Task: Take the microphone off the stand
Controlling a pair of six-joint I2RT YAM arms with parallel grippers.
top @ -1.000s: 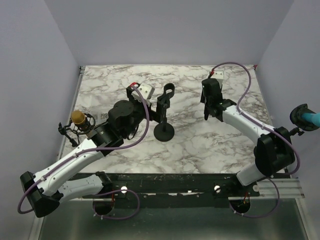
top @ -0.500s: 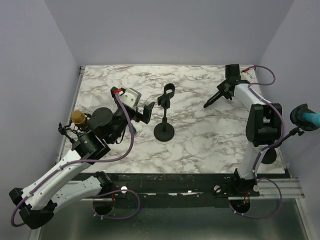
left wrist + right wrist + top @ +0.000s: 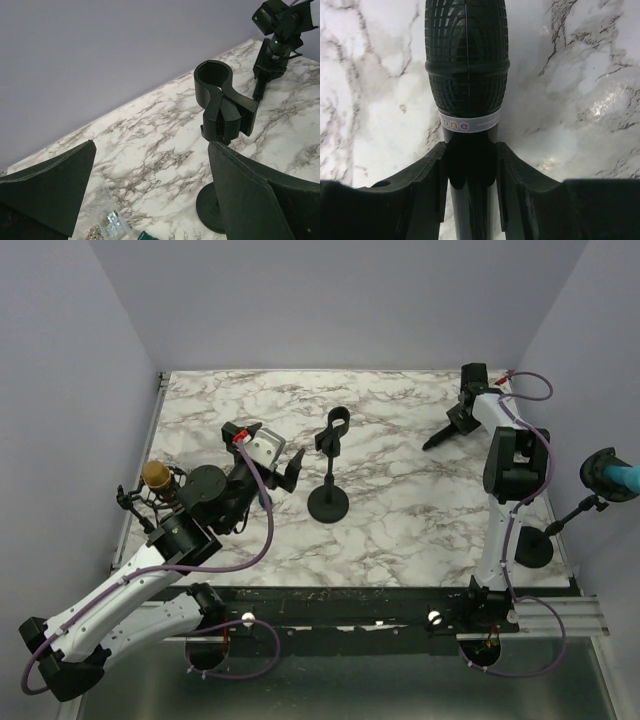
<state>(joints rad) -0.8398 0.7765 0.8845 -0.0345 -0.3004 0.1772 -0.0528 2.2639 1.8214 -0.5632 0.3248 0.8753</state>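
Drawn back a little toward the far right corner since half a second ago, right pincer (image 3: pixel 455 425) pinching the mic (image 3: pixel 438 437) by its handle, head jutting past the fingertips, low over the table (image 3: pixel 400 530). Spread wide at the left pincer (image 3: pixel 283 473), facing the stand (image 3: pixel 329 502) just ahead.

The top view looks down from above and behind both arm bases (image 3: pixel 330 625), taking in the whole marble surface (image 3: pixel 400 530). The left wrist camera sits high, facing across the surface between its own fingers (image 3: pixel 250 195) toward the stand (image 3: pixel 225 112), which the top view shares. The right wrist camera looks close along the microphone (image 3: pixel 466 65) at the surface below
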